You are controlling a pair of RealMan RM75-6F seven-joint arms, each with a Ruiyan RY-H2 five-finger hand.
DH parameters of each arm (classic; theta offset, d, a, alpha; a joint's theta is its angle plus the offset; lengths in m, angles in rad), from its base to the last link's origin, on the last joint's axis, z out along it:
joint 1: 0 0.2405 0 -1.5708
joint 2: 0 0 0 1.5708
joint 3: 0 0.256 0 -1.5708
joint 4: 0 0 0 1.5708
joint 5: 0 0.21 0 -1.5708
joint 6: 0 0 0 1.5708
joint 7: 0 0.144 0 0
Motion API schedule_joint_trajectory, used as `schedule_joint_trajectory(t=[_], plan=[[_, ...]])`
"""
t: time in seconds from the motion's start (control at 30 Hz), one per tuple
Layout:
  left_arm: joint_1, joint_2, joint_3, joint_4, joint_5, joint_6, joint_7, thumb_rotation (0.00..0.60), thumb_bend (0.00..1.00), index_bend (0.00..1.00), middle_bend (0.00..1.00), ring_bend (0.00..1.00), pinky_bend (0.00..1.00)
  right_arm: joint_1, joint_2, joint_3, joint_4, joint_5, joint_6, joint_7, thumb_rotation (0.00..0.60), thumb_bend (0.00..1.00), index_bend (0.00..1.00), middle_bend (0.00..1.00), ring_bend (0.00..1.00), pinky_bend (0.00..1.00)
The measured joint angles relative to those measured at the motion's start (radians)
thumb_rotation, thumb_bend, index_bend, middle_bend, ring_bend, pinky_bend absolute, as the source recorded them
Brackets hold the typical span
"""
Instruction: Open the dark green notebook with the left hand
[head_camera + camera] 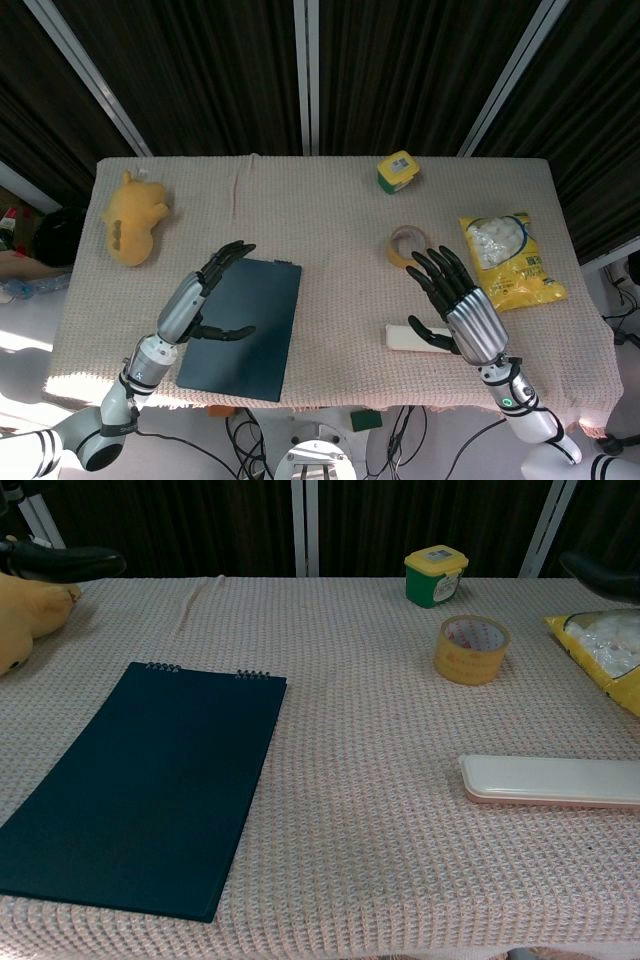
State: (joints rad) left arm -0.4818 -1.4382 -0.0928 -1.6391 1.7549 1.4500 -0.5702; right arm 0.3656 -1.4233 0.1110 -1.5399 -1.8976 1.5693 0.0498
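While both arms sit over the beige woven tablecloth [330, 215], cover closed:
Notebook: flat dark green spiral-bound notebook [243, 326] lies shut, just beneath and right of the left fingertips; thumb over its left edge.
Left hand [200, 300]: fingers spread, grasping nothing.
Right hand [460, 297]: fingers splayed, empty; yellow tape roll [407, 246] just beyond fingertips; long white case [408, 338] beside thumb.

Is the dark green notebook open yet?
Not yet. The dark green notebook lies shut, cover flat, spiral binding at its far edge. The left hand hovers at its left edge, fingers spread.
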Motion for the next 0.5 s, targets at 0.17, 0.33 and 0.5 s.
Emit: schedule_joint_trajectory(t=[0.17, 0.33, 0.5], plan=[[-0.002, -0.003, 0.003, 0.014, -0.008, 0.005, -0.006, 0.600, 0.12, 0.05, 0.09, 0.03, 0.15, 0.001, -0.010, -0.014, 0.013, 0.012, -0.004, 0.000, 0.600, 0.33, 0.00, 0.00, 0.00, 0.00], [-0.008, -0.004, 0.015, 0.019, -0.005, 0.001, -0.006, 0.600, 0.12, 0.06, 0.09, 0.03, 0.15, -0.003, -0.012, -0.023, 0.020, 0.014, 0.011, -0.001, 0.600, 0.33, 0.00, 0.00, 0.00, 0.00], [-0.002, 0.003, 0.027, 0.022, 0.001, 0.004, 0.047, 0.600, 0.12, 0.06, 0.09, 0.03, 0.15, -0.012, 0.002, -0.026, 0.025, 0.021, 0.034, 0.005, 0.600, 0.33, 0.00, 0.00, 0.00, 0.00]])
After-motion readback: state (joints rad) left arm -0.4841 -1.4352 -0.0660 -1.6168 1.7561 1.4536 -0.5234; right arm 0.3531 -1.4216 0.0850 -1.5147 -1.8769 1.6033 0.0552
